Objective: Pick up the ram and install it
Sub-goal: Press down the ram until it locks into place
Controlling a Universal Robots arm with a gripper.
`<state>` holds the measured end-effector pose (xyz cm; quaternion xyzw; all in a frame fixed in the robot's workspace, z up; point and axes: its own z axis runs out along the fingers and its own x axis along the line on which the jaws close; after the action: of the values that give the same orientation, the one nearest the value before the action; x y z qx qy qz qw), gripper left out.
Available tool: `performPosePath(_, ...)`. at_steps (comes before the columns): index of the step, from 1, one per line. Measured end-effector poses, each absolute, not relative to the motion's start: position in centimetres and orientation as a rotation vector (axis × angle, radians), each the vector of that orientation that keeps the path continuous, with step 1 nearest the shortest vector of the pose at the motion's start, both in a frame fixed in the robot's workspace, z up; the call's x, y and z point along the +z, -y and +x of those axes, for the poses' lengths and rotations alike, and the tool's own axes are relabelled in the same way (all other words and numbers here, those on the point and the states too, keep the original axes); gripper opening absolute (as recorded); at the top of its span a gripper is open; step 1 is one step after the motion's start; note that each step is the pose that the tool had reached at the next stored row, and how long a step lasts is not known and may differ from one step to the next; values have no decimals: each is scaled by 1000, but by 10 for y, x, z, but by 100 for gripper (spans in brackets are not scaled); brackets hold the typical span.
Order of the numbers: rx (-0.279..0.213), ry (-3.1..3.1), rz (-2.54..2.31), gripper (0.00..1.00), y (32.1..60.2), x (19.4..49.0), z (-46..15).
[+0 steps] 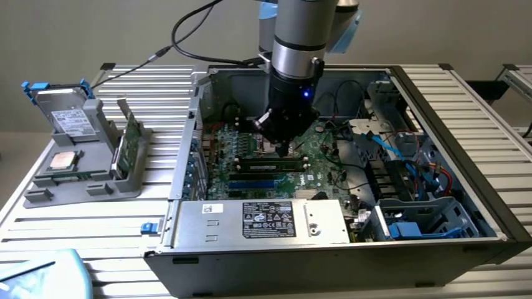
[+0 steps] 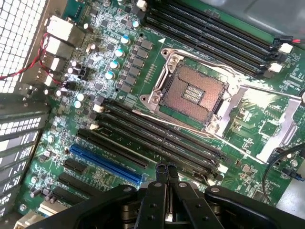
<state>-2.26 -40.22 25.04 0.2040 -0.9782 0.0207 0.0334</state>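
The ram [image 1: 268, 166] is a long dark stick with a pale label. It lies along the memory slots of the green motherboard [image 1: 241, 146] inside the open computer case and looks seated between white end latches. My gripper [image 1: 285, 149] hangs just behind and above it, shut, with nothing between its fingers. In the wrist view the shut gripper [image 2: 167, 168] hovers over the black memory slots [image 2: 157, 136] beside the open processor socket [image 2: 193, 90], apart from the board.
A silver power supply [image 1: 261, 219] fills the case's front, with cables and a blue drive cage [image 1: 415, 221] at the exterior view's right. Outside, at the left, a grey holder [image 1: 75, 184] carries a hard drive [image 1: 71, 121], a square silver chip [image 1: 63, 161] and an upright green board [image 1: 129, 149].
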Motion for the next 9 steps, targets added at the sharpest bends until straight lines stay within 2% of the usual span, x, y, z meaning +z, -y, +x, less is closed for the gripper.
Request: performPosePath(9, 56, 3040, 425, 11, 402, 250, -23)
